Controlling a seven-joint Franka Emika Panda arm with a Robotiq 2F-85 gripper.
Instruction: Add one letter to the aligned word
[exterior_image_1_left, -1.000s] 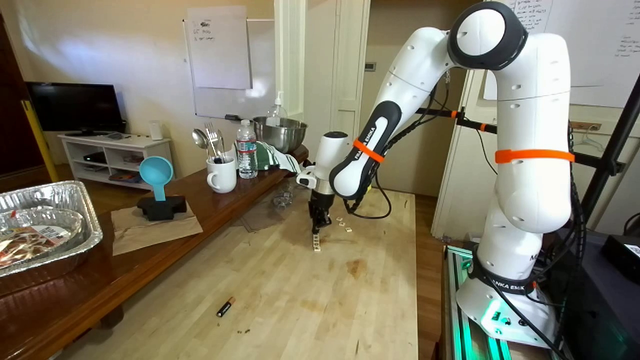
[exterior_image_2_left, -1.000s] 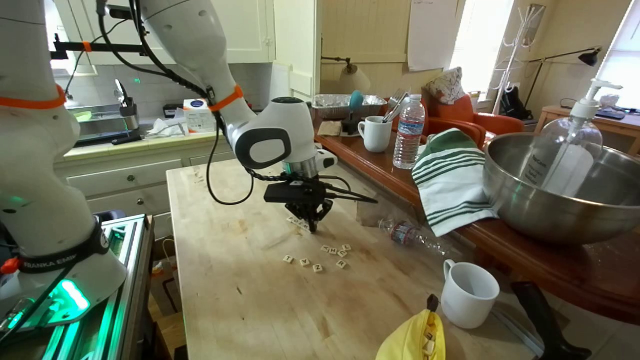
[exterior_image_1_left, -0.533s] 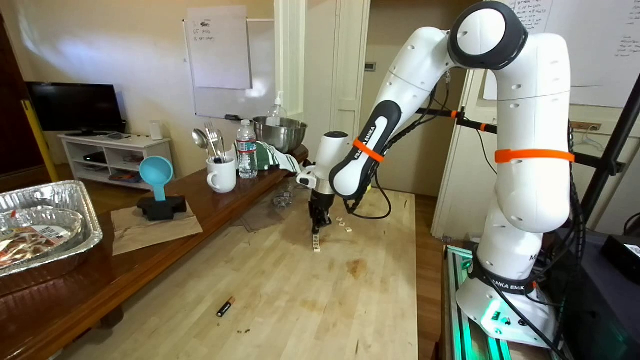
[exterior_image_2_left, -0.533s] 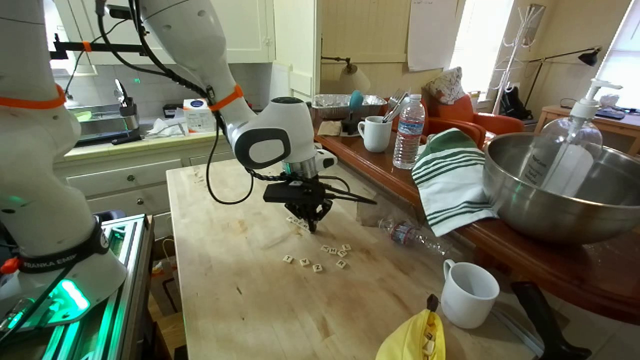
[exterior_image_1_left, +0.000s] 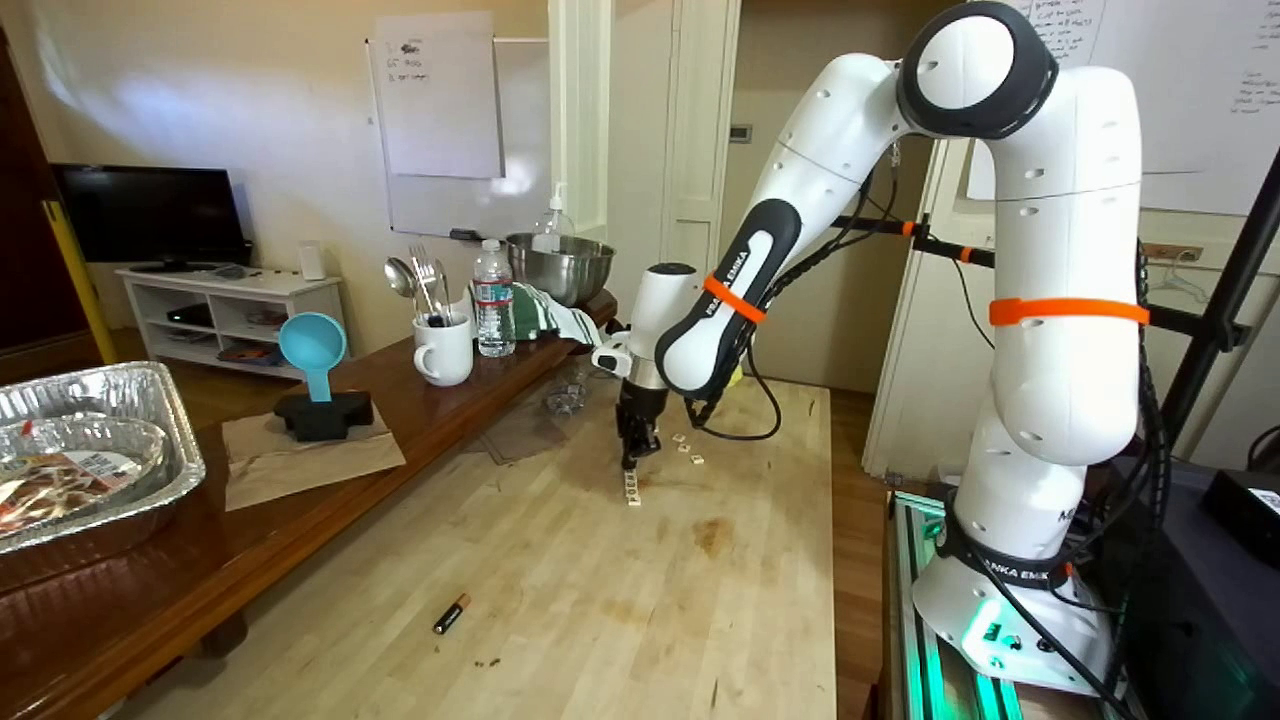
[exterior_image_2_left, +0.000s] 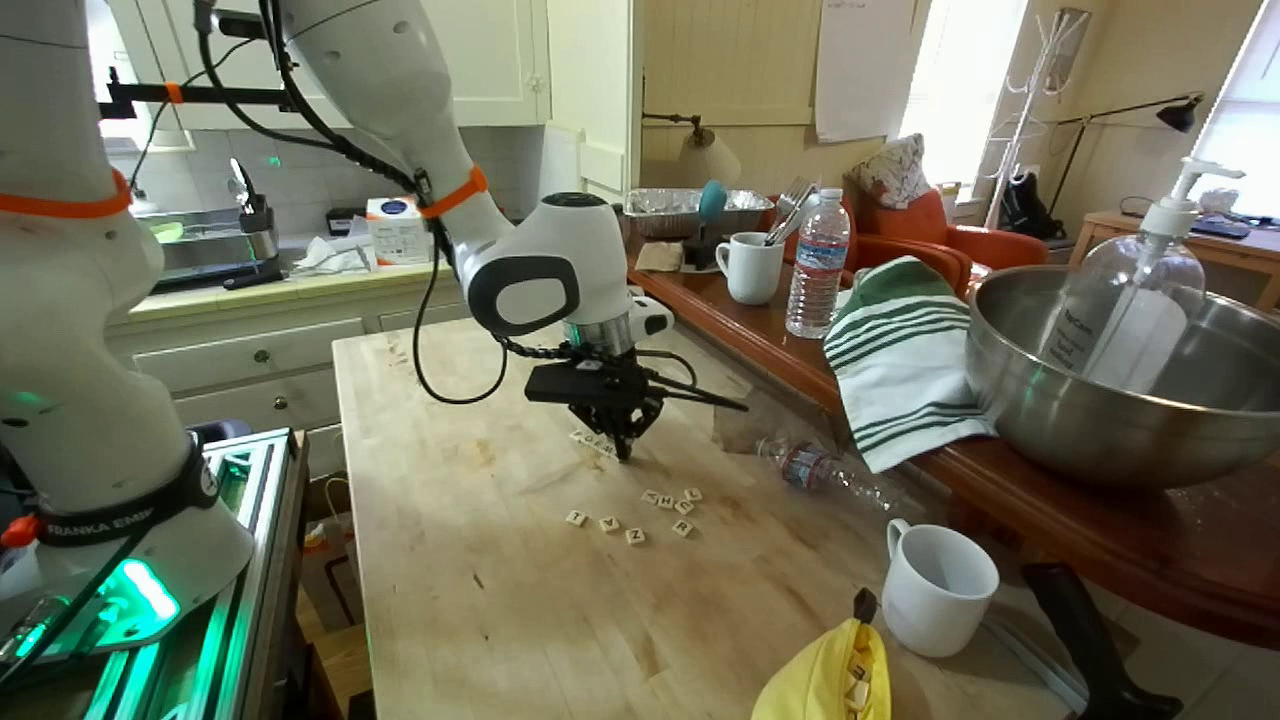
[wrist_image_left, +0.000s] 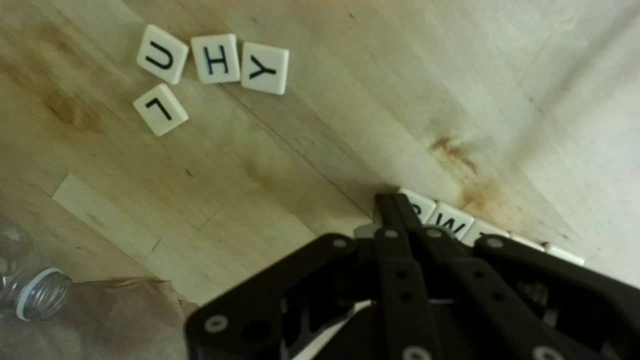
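The aligned word (wrist_image_left: 451, 219) is a row of several small cream letter tiles on the wooden tabletop, seen in the wrist view and in both exterior views. A W shows clearly in it; the end tile's letter is partly covered. My gripper (wrist_image_left: 392, 197) is shut, its fingertips pressed together with nothing between them, down at that end of the row. In an exterior view the gripper (exterior_image_2_left: 624, 455) hides part of the row. Apart from the row lie loose letter tiles: a U (wrist_image_left: 162, 54), an H (wrist_image_left: 216, 59), a Y (wrist_image_left: 265, 68) and an L-like tile (wrist_image_left: 161, 110).
More loose tiles, among them a Z (exterior_image_2_left: 636, 537) and an R (exterior_image_2_left: 682, 528), lie nearby. A clear plastic bottle (exterior_image_2_left: 820, 470) lies by the raised wooden ledge (exterior_image_1_left: 420, 420). A white mug (exterior_image_2_left: 940, 590), a yellow pouch (exterior_image_2_left: 820, 680) and a battery (exterior_image_1_left: 451, 614) are on the tabletop.
My shut gripper has shifted slightly along the row's direction, and the row of tiles has slid a little with it. The loose tiles have stayed in place.
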